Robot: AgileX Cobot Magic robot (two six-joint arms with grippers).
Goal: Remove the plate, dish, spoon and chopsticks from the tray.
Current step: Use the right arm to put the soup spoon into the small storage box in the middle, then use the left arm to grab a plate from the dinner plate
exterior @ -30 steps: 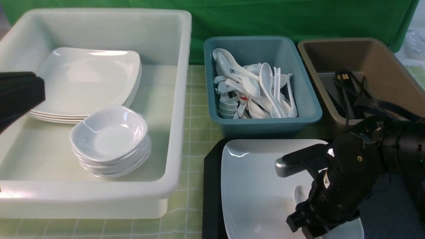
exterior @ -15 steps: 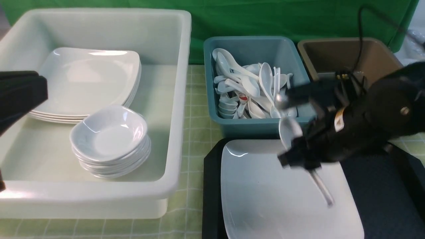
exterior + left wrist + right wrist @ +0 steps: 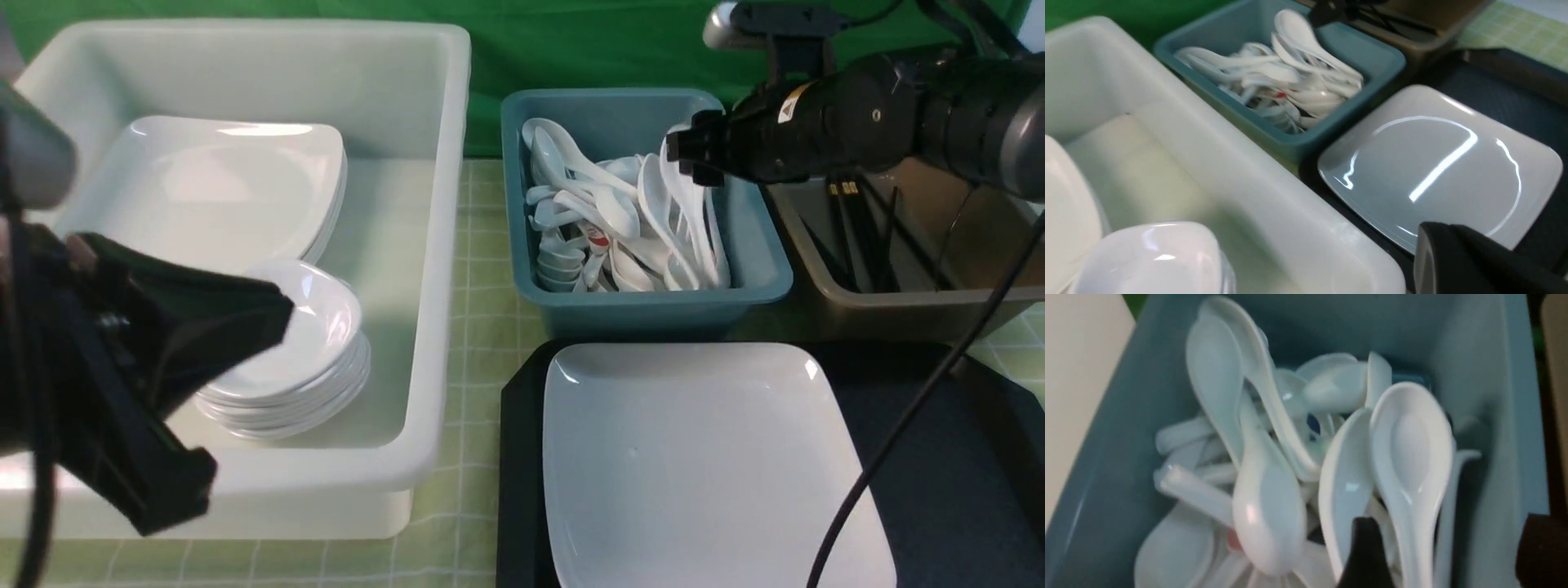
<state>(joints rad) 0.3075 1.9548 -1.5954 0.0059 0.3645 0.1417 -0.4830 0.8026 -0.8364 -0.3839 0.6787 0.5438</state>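
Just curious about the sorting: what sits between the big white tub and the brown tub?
A teal tub heaped with white soup spoons, clearest in the front view.

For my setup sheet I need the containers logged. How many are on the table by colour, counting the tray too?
White tub: 1
Teal tub: 1
Brown tub: 1
Black tray: 1
Total: 4
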